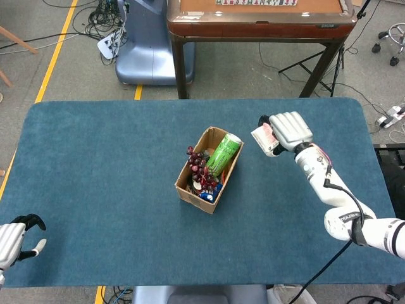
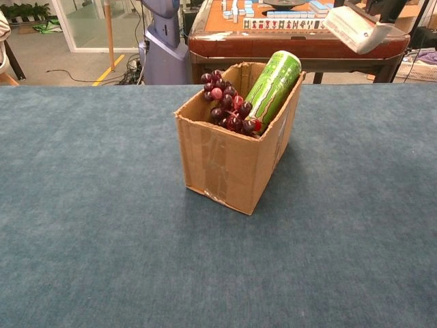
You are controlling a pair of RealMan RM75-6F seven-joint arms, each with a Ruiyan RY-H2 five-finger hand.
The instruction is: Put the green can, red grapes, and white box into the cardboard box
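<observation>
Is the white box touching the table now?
Apart. Chest view shows the white box held high above the table by the right hand.

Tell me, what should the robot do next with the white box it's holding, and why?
Probably carry it left, over the cardboard box. The right hand holds the white box in the air beside it, while the green can and grapes already sit inside.
</observation>
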